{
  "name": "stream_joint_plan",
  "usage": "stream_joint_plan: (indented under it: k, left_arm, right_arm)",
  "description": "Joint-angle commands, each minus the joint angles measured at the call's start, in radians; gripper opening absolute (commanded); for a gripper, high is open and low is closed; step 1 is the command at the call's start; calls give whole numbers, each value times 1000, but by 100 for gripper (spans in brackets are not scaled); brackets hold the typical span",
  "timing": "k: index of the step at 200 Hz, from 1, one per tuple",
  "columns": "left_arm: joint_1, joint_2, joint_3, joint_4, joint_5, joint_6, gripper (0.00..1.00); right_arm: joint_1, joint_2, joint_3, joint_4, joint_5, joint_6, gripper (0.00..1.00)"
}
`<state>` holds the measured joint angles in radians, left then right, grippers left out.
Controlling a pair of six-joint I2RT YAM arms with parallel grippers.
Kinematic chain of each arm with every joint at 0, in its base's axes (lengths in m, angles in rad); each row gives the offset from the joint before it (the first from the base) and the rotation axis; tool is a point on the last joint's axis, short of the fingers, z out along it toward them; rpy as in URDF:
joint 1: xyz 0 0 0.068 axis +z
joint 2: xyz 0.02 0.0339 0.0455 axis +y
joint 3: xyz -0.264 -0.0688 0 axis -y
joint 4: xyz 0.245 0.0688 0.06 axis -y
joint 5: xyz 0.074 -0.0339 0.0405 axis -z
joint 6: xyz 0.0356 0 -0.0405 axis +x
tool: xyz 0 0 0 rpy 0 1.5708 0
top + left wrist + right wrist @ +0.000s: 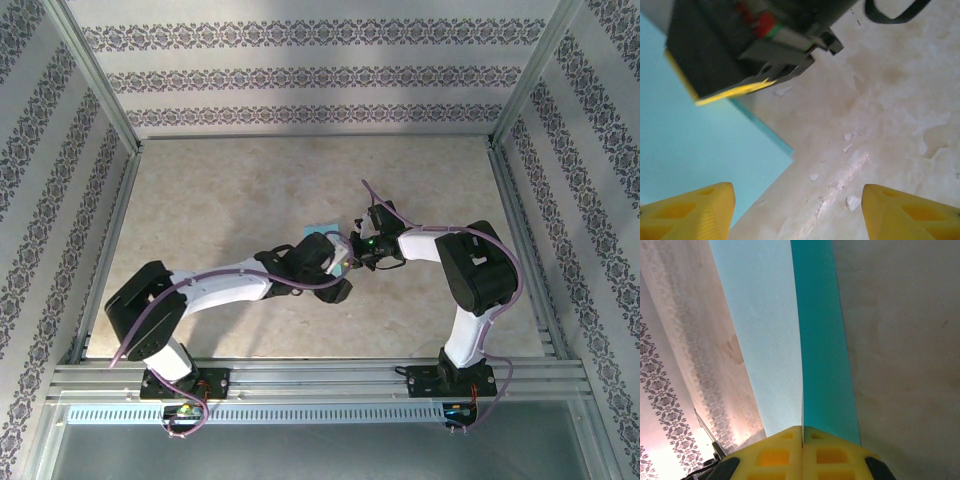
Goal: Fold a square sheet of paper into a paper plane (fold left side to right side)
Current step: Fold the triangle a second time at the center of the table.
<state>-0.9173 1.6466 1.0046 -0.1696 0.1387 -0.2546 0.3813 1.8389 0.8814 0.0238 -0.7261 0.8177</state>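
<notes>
My right wrist view shows the right jaws pinching the square sheet of paper (765, 340); my left wrist view shows the left jaws wide, with the sheet beside one finger.

The thin cyan-blue square sheet of paper (322, 231) sits at mid-table. In my left wrist view the sheet (690, 150) lies flat, with one straight edge and a corner showing. At my right gripper (802, 432) it is pinched: a pale face and a darker teal face meet along a straight line.
</notes>
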Motion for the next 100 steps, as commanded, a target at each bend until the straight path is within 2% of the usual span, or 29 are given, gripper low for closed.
stream_joint_plan:
  k: [1, 47, 100]
  left_arm:
    - [-45, 58, 72, -101, -146, 81, 71]
    - [-108, 187, 188, -201, -306, 143, 76]
    - [-114, 261, 251, -258, -421, 124, 75]
  right_arm:
    - [-7, -26, -12, 7, 8, 17, 1]
    - [-7, -26, -10, 11, 7, 22, 1]
    - [-7, -23, -12, 16, 4, 23, 1]
